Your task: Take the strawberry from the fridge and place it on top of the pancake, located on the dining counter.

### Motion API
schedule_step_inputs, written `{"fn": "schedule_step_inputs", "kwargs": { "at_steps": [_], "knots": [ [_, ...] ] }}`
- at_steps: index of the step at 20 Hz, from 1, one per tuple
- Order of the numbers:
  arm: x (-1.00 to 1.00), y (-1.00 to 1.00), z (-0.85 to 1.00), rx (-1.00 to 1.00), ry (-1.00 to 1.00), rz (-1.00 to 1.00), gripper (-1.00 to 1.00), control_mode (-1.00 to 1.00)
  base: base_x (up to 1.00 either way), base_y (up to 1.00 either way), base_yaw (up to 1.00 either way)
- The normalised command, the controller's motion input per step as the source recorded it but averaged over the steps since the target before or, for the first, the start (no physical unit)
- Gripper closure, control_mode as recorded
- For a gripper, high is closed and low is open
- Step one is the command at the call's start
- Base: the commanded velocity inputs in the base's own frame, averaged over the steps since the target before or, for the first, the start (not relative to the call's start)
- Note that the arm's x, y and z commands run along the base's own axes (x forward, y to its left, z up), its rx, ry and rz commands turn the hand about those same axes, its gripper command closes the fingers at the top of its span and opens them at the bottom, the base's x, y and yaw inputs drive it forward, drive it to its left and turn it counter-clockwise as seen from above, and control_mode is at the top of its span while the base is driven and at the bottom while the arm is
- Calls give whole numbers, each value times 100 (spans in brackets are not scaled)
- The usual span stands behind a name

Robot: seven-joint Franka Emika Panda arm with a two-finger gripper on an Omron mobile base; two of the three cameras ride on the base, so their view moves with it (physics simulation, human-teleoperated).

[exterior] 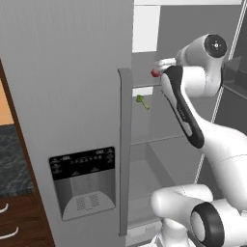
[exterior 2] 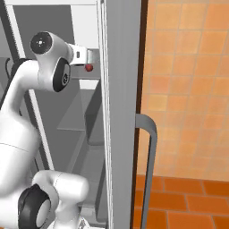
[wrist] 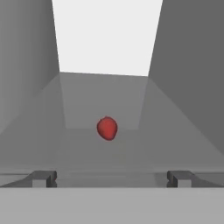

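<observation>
Now, by size:
Fridge (exterior: pixel 72 96): tall and grey. Its left door is closed, with a long bar handle (exterior: pixel 125 149) and a black dispenser panel (exterior: pixel 83 181). The right side stands open, showing grey shelves.
Tiled wall (exterior 2: pixel 188 89): orange, to the right of the fridge in the right base view.
Wall counter (exterior: pixel 12 154): dark-topped, left of the fridge, with wood drawers below it.
Arm (exterior: pixel 193 120): white, rising in front of the fridge and reaching into its open right side at upper-shelf level.
Gripper (wrist: pixel 111 178): inside the fridge, pointed at the back wall. Its two dark finger tips (wrist: pixel 43 178) are spread wide and hold nothing.
Strawberry (wrist: pixel 107 128): red, lying on a grey shelf in the fridge's open right side. It sits ahead of the gripper, centred between the tips and apart from them. From the base views it shows just beyond the hand.
Green piece (exterior: pixel 142 102): small and leafy, inside the fridge on the shelf below the strawberry, near the bar handle.
</observation>
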Motion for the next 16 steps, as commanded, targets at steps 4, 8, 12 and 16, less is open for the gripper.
{"fn": "schedule_step_inputs", "kwargs": {
  "at_steps": [4,8,12,16],
  "knots": [
    [97,0,-29,1,2,0,-100,-100,0,0,0],
    [100,0,-32,0,22,0,-100,-100,0,0,0],
    [82,0,-7,0,14,0,-100,-100,0,0,0],
    [13,0,-1,0,0,0,-100,-100,0,0,0]
  ]
}}
